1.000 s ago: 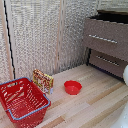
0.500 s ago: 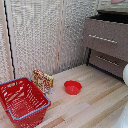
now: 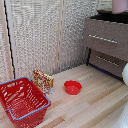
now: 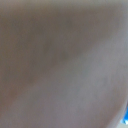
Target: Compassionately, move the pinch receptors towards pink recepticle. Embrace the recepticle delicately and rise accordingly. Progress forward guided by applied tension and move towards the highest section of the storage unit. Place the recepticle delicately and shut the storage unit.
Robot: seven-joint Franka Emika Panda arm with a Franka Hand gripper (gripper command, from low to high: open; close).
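Note:
The pale pink cup [image 3: 120, 5] shows at the top edge of the exterior view, over the top of the dark brown dresser [image 3: 106, 46] on the exterior view's right. Only its lower part is in frame. The dresser's top section [image 3: 107, 18] looks dark and open behind the upper drawer front. The gripper's fingers do not show in the exterior view. The wrist view is filled by a blurred grey-pink surface very close up, with one blue fingertip [image 4: 125, 120] in a corner. The jaws stand partly open, most likely around a held thing.
A red wire basket [image 3: 22, 100] stands at the exterior view's left on the wooden floor. A yellow-red packet [image 3: 43, 80] leans beside it. A low red bowl [image 3: 72, 87] sits mid-floor. A white part of the arm [image 3: 125, 75] shows at the right edge.

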